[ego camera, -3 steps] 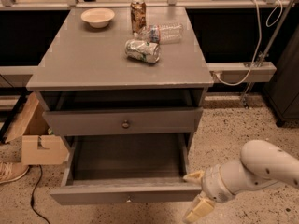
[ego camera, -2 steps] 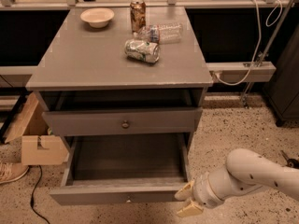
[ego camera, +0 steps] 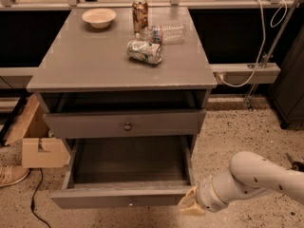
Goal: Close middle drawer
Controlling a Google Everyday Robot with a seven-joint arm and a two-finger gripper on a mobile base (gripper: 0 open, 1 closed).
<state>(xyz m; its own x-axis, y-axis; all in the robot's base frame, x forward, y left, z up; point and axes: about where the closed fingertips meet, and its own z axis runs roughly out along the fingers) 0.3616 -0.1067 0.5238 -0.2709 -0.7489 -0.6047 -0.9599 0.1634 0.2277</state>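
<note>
- Shoe on the speckled floor at the far left, with a cardboard box just beside it, against the cabinet's left side.
- On the grey cabinet top we see a pale bowl at the back left.
- Further right a can stands upright at the back. A clear bottle lies on its side just beside it, and a crushed can lies in front of both.
- Under the top, the top drawer, with a dark knob, stands a little way out.
- The middle drawer sits below it and stands far out towards us, so we look down into its grey inside. Its small knob is low on the front.
- The gripper is at the right end of that drawer's front, low in the view. We cannot tell whether it touches the corner or sits just beside it.
- The gripper is shut.
- The white arm comes in from the lower right edge, so the whole drawer lies towards the left of the view from the gripper.
- At the right, well apart from the arm, a pale rail juts from the cabinet side with a white cable looping up from it.
</note>
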